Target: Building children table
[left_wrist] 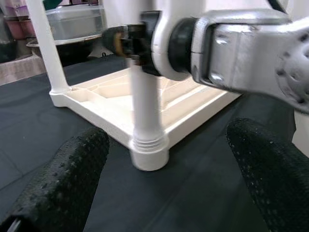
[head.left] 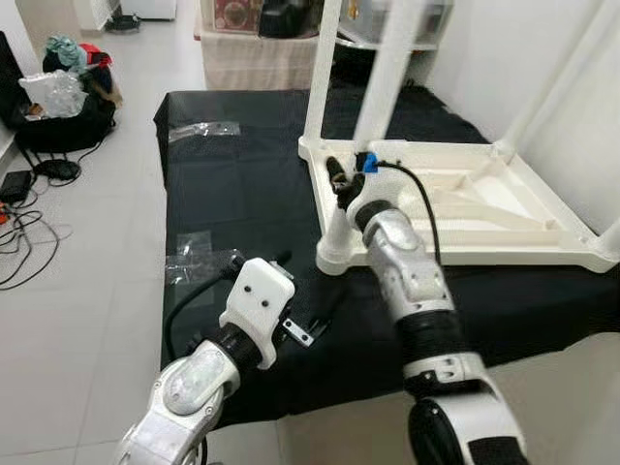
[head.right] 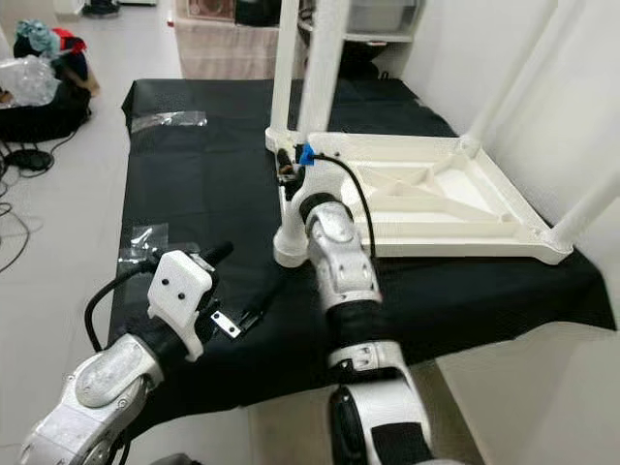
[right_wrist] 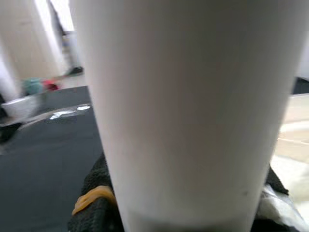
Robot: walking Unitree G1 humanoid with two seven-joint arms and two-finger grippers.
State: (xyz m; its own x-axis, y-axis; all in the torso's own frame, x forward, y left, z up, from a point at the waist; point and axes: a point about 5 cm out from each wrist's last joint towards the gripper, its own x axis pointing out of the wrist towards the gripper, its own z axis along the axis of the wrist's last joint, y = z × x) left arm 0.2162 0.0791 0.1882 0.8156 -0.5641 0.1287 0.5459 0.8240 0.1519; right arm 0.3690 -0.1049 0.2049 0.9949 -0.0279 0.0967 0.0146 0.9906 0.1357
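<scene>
A white children's table [head.left: 504, 254] lies upside down on a black cloth [head.left: 232, 194], its legs pointing up. My right gripper [head.left: 347, 179] is shut on the near-left leg [head.left: 383, 77], a little above its screw socket [head.left: 339, 257]. In the right wrist view the white leg [right_wrist: 188, 111] sits between the black fingers [right_wrist: 91, 203]. My left gripper [head.left: 305, 291] hovers open over the cloth near the front edge, short of that socket. Its two studded fingers [left_wrist: 63, 183] frame the leg base [left_wrist: 149, 154], with nothing between them.
Strips of clear tape lie on the cloth to the left. Bags and cables [head.left: 58, 97] clutter the floor at far left. Storage boxes [head.left: 262, 39] stand behind the table, and a white wall [head.left: 581, 145] runs along the right.
</scene>
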